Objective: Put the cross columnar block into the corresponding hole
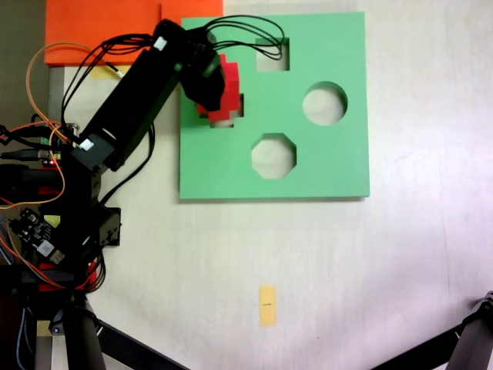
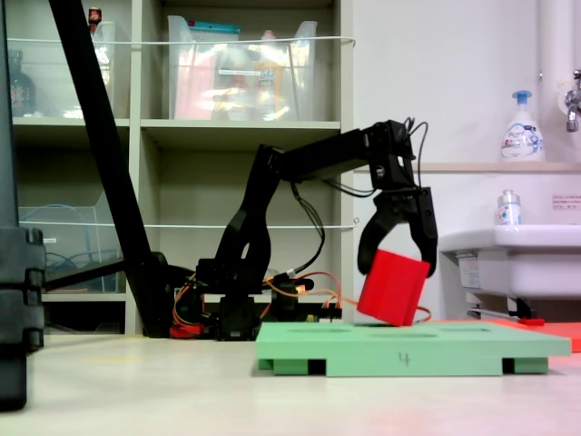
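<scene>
The cross columnar block [image 1: 229, 83] is bright red and sits between the jaws of my gripper [image 1: 216, 94], which is shut on it. In a fixed view from the side the block [image 2: 392, 289] hangs tilted in the gripper [image 2: 397, 268], its lower corner at the top face of the green board [image 2: 408, 343]. I cannot tell whether it touches. From above, the block is over the left part of the board [image 1: 323, 169], and the corresponding hole [image 1: 223, 121] shows only as a sliver under the block's lower edge.
The board also has a square cutout [image 1: 273, 55], a round one [image 1: 324, 104] and an octagonal one [image 1: 273, 156]. An orange sheet [image 1: 108, 27] lies behind the arm, wiring and boards [image 1: 38, 223] to its left, a yellow tag [image 1: 267, 305] on the table.
</scene>
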